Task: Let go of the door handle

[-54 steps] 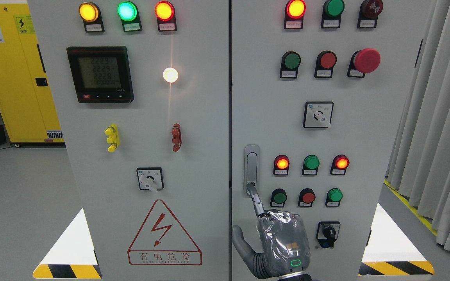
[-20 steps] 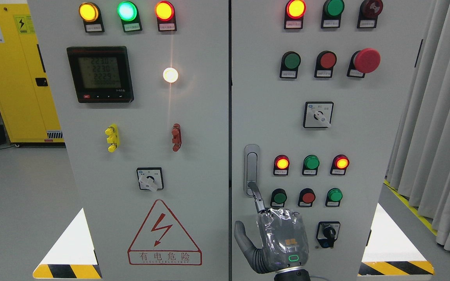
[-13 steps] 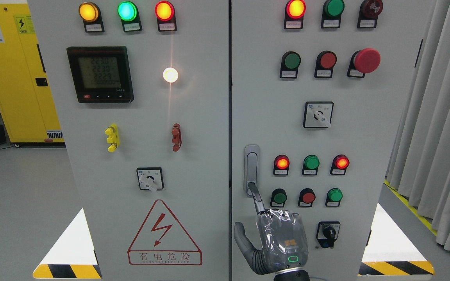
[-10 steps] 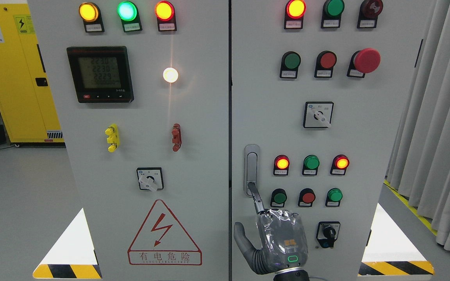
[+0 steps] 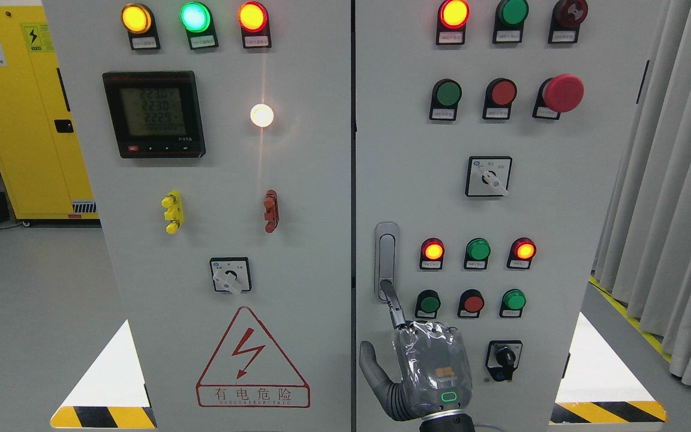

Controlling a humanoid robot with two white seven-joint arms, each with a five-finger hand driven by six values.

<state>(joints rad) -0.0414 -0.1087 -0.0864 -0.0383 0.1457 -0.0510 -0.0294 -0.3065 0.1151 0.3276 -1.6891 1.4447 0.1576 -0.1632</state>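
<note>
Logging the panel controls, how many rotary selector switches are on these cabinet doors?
3: left-door switch above the warning triangle; upper right-door switch mid-panel; black-knob switch lower right. None appears hidden.

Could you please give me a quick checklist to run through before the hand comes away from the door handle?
1. Right hand in view: ok.
2. Index fingertip clear of the door handle: not ok, it rests at the lower end.
3. Handle flush in its housing: ok, as far as visible.
4. Door seam looks closed: ok.
5. Green push button beside the finger untouched: ok.
6. Left hand: cannot tell, out of view.
</note>
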